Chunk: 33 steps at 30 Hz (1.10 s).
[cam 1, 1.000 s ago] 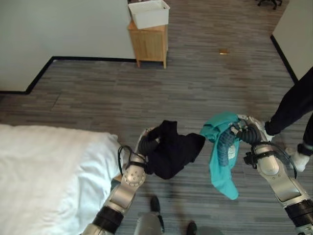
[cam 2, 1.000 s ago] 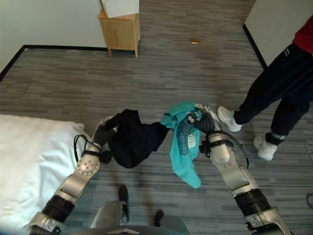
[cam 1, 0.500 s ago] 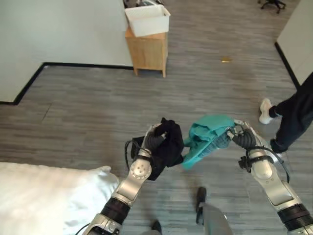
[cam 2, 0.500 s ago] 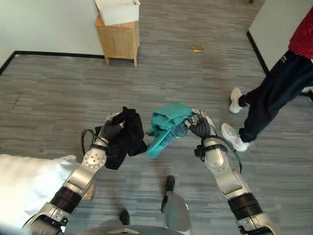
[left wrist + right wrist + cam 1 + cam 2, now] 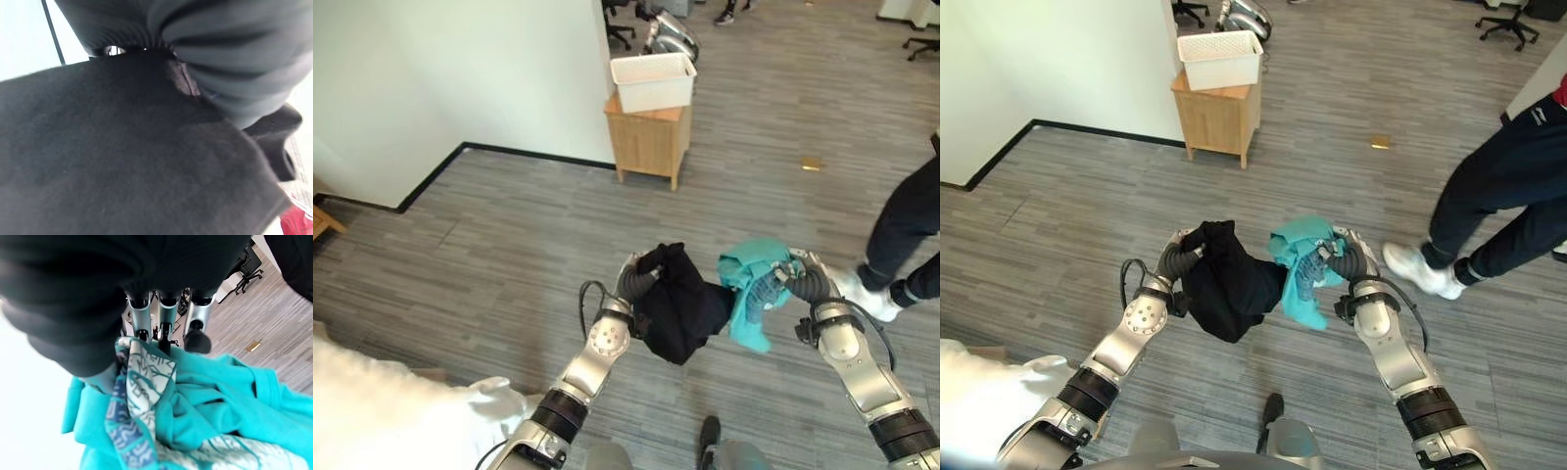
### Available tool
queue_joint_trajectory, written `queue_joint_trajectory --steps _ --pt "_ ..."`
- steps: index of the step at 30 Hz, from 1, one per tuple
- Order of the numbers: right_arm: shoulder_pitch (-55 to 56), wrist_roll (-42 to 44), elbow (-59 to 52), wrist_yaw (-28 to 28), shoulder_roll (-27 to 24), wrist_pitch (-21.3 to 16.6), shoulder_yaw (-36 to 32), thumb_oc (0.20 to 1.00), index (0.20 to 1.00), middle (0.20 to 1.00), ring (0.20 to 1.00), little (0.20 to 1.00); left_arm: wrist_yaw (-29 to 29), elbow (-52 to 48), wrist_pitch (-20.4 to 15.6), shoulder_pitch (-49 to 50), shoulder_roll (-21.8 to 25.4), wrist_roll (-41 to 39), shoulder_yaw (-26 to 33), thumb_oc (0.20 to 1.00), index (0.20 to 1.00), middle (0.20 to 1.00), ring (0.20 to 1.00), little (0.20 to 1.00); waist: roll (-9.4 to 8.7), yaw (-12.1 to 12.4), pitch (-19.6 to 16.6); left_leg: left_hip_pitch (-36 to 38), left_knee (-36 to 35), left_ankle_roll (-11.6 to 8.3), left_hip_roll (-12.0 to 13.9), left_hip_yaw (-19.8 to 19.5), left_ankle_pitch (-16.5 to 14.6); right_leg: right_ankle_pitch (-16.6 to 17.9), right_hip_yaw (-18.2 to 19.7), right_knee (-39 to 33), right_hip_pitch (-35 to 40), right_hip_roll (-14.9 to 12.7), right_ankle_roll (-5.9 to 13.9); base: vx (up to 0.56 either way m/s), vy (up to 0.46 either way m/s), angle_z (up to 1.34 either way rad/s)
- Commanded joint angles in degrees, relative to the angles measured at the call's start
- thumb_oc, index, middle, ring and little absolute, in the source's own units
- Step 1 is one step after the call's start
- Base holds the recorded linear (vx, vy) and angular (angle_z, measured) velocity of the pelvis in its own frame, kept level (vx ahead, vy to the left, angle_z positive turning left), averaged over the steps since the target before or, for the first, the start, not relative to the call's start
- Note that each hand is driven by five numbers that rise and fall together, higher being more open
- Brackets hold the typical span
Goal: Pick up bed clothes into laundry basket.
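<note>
left hand (image 5: 636, 282) fingers: buried in black garment (image 5: 680, 304) | person (image 5: 911, 230): cut off

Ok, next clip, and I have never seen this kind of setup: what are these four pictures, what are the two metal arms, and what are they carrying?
It is a two-legged humanoid robot with two silver arms. The two wide pictures come from a stereo camera on its head, looking down past the arms at the floor. The two close pictures come from cameras on its wrists. The left hand has its fingers curled into a black garment, which hangs below it. The right hand grips a teal garment with a patterned part; its wrist view shows silver fingers going into the cloth. Ahead, a white laundry basket sits on a small wooden cabinet by the wall. White bedding shows at lower left, and a person's legs stand to the right.
</note>
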Motion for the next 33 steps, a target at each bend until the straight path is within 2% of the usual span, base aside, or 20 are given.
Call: queue_joint_trajectory --steps 1,3,4,5,8,10,11,12,13,14,15,20,21,22,24,29,30,31,32,33 --pt "-7.23 -2.23 -1.82 -1.41 -4.33 -3.26 0.86 0.200 0.200 0.200 0.200 0.200 2.57 -2.49 -2.25 -4.62 0.42 -0.79 0.68 0.200 0.200 0.200 0.200 0.200 1.78 5.16 -0.27 -2.52 -15.53 4.34 -1.99 5.97 -0.70 -5.78 0.75 -3.01 6.54 0.19 7.40 0.47 0.090 -0.20" --pt "-8.90 -3.82 -0.24 -1.56 -5.47 -3.03 1.78 0.200 0.200 0.200 0.200 0.200 2.93 -2.67 -2.30 -4.41 0.81 -0.21 1.07 0.200 0.200 0.200 0.200 0.200 3.08 6.93 -0.97 -3.40 -27.03 4.25 -3.12 8.57 3.06 -8.00 1.16 -3.01 8.65 1.44 7.89 0.53 0.141 -0.36" --pt "-9.33 -4.39 0.70 -1.82 -5.99 -2.92 1.77 0.200 0.200 0.200 0.200 0.200 2.74 -2.85 -2.38 -4.01 0.78 -0.04 1.08 0.200 0.200 0.200 0.200 0.200 3.92 7.74 -1.21 -3.87 -32.94 3.21 -2.18 10.40 7.94 -9.58 1.14 -3.01 10.36 2.35 8.31 0.56 0.145 -0.27" --pt "-10.09 -4.77 1.16 -2.37 -6.43 -2.73 1.73 0.200 0.200 0.200 0.200 0.200 2.92 -3.12 -2.47 -3.82 0.73 0.05 1.01 0.200 0.200 0.200 0.200 0.200 3.94 8.47 -0.97 -5.28 -36.21 2.89 -1.36 12.93 9.34 -10.94 0.62 -3.01 12.16 2.41 8.31 0.56 0.106 -0.13" --pt "-10.73 -5.91 0.68 -2.22 -5.93 -2.30 2.28 0.200 0.200 0.200 0.200 0.200 3.16 -3.64 -2.16 -2.86 1.00 -0.21 1.10 0.200 0.200 0.200 0.200 0.200 3.70 9.59 -2.57 -3.26 -41.94 4.78 -2.79 13.79 10.50 -12.75 1.11 -3.01 15.60 3.28 8.88 0.56 0.054 -0.14" --pt "-10.14 -6.72 0.18 -2.28 -4.50 -2.53 2.10 0.200 0.200 0.200 0.200 0.200 2.88 -4.66 -1.85 -2.57 1.76 -0.01 0.79 0.200 0.200 0.200 0.200 0.200 1.41 10.75 -2.78 -1.40 -40.73 7.30 -5.37 14.06 9.55 -12.98 2.30 2.65 16.94 3.46 9.36 0.45 -0.012 -0.26" --pt "-10.36 -7.12 0.32 -2.54 -4.00 -2.56 2.29 0.200 0.200 0.200 0.200 0.200 2.91 -4.61 -1.83 -2.87 1.78 -0.23 0.06 0.200 0.200 0.200 0.200 0.200 0.68 10.34 -2.15 0.21 -40.16 8.23 -6.29 14.83 8.20 -11.99 1.78 9.28 15.35 3.06 11.32 0.19 0.007 -0.20" --pt "-10.46 -7.14 0.36 -2.56 -3.95 -2.57 2.29 0.200 0.200 0.200 0.200 0.200 2.92 -4.59 -1.85 -2.95 1.83 -0.24 0.08 0.200 0.200 0.200 0.200 0.200 0.77 10.55 -2.17 0.01 -40.00 8.28 -6.04 15.03 8.29 -11.94 2.03 9.57 14.97 3.15 11.30 0.23 0.024 -0.12" --pt "-11.16 -7.34 0.52 -2.53 -3.41 -2.24 2.73 0.200 0.200 0.200 0.200 0.200 3.46 -4.08 -1.71 -3.41 1.76 -0.77 -0.15 0.200 0.200 0.200 0.200 0.200 0.57 9.69 -1.45 2.14 -40.09 8.87 -6.41 15.40 6.94 -9.31 1.53 16.28 10.84 1.69 14.07 0.32 -0.003 -0.16" --pt "-12.29 -7.86 0.32 -2.39 -2.55 -1.82 2.88 0.200 0.200 0.200 0.200 0.200 3.95 -3.71 -1.18 -4.34 2.08 -1.23 -0.72 0.200 0.200 0.200 0.200 0.200 1.70 7.57 -0.19 6.27 -40.94 9.10 -4.98 15.02 5.41 -0.97 1.10 29.81 2.37 -0.35 16.71 0.42 0.021 -0.10" --pt "-12.60 -8.09 0.15 -2.21 -2.54 -1.75 2.95 0.200 0.200 0.200 0.200 0.200 4.24 -3.50 -1.22 -4.73 2.16 -1.31 -0.78 0.200 0.200 0.200 0.200 0.200 2.35 6.77 -0.01 7.97 -42.04 9.10 -4.57 14.96 5.07 -0.34 0.40 34.51 -0.85 -1.82 16.71 0.57 0.046 0.24" --pt "-11.35 -7.41 -0.85 -2.76 -3.64 -1.88 0.83 0.200 0.200 0.200 0.200 0.200 4.06 -3.56 -1.52 -6.08 1.65 -1.38 -1.37 0.200 0.200 0.200 0.200 0.200 2.72 2.07 0.17 13.12 -43.38 8.07 -5.94 12.17 1.21 -3.01 -1.16 27.47 -7.40 -3.51 14.24 0.33 -0.040 0.52" --pt "-10.85 -7.17 -0.74 -2.83 -3.90 -1.89 0.33 0.200 0.200 0.200 0.200 0.200 3.85 -3.41 -1.55 -6.18 1.50 -1.26 -1.35 0.200 0.200 0.200 0.200 0.200 2.46 1.39 -0.14 14.01 -43.46 7.75 -6.24 12.02 0.43 -3.87 -1.15 23.35 -7.89 -3.94 13.16 0.42 -0.261 0.70" --pt "-9.62 -7.10 -0.07 -3.32 -4.22 -1.72 -0.47 0.200 0.200 0.200 0.200 0.200 3.23 -2.78 -1.62 -6.11 0.93 -0.91 -1.67 0.200 0.200 0.200 0.200 0.200 1.87 -0.05 -0.71 16.58 -43.63 6.45 -6.43 11.06 -1.67 -2.75 -1.29 11.42 -9.09 -5.38 12.17 0.61 -0.389 0.61" --pt "-8.20 -7.53 0.22 -3.67 -4.43 -1.02 -1.59 0.200 0.200 0.200 0.200 0.200 2.96 -2.06 -1.69 -5.98 0.61 -0.76 -1.13 0.200 0.200 0.200 0.200 0.200 2.30 -1.81 -1.20 19.79 -43.63 4.56 -5.04 9.10 -4.58 1.82 -0.81 2.45 -12.13 -7.82 13.82 0.59 -0.350 0.37" --pt "-5.09 -9.61 -0.90 -3.04 -4.59 0.05 -2.88 0.200 0.200 0.200 0.200 0.200 1.83 -1.19 -2.44 -5.56 0.05 0.58 -0.58 0.200 0.200 0.200 0.200 0.200 3.00 -3.63 -2.87 27.59 -42.68 2.01 -2.59 6.38 -10.34 6.26 -1.52 -1.47 -12.66 -10.79 15.87 0.47 -0.286 0.54" --pt "-5.29 -9.59 -1.08 -2.91 -4.78 -0.29 -2.52 0.200 0.200 0.200 0.200 0.200 1.88 -1.47 -2.60 -5.29 -0.10 0.37 -0.64 0.200 0.200 0.200 0.200 0.200 3.24 -3.82 -3.33 27.76 -40.10 1.47 -1.69 5.99 -10.19 6.55 -1.30 -1.49 -11.63 -10.58 15.62 0.44 -0.366 0.40" --pt "-6.28 -9.20 -0.55 -2.69 -5.27 -0.69 -1.66 0.200 0.200 0.200 0.200 0.200 2.10 -1.23 -2.60 -4.30 -0.64 -0.54 -0.27 0.200 0.200 0.200 0.200 0.200 4.78 -3.76 -4.12 25.83 -29.01 0.54 2.15 4.64 -5.64 5.43 -1.48 -1.49 -8.21 -7.38 13.92 0.31 -0.312 0.41" --pt "-6.35 -9.18 -0.51 -2.71 -5.32 -0.71 -1.63 0.200 0.200 0.200 0.200 0.200 2.10 -1.25 -2.59 -4.32 -0.66 -0.54 -0.23 0.200 0.200 0.200 0.200 0.200 4.79 -4.02 -4.17 25.35 -28.70 0.38 2.29 4.31 -5.49 5.60 -1.75 -1.58 -8.28 -7.34 13.69 0.30 -0.375 0.39" --pt "-6.59 -8.68 -0.51 -2.89 -5.57 -1.01 -1.28 0.200 0.200 0.200 0.200 0.200 2.01 -1.39 -2.50 -3.76 -0.67 -1.44 -0.13 0.200 0.200 0.200 0.200 0.200 5.01 -3.21 -4.14 22.60 -19.89 0.26 4.48 3.55 -0.26 4.30 -2.21 -1.85 -5.87 -5.36 12.01 0.18 -0.394 -0.03"
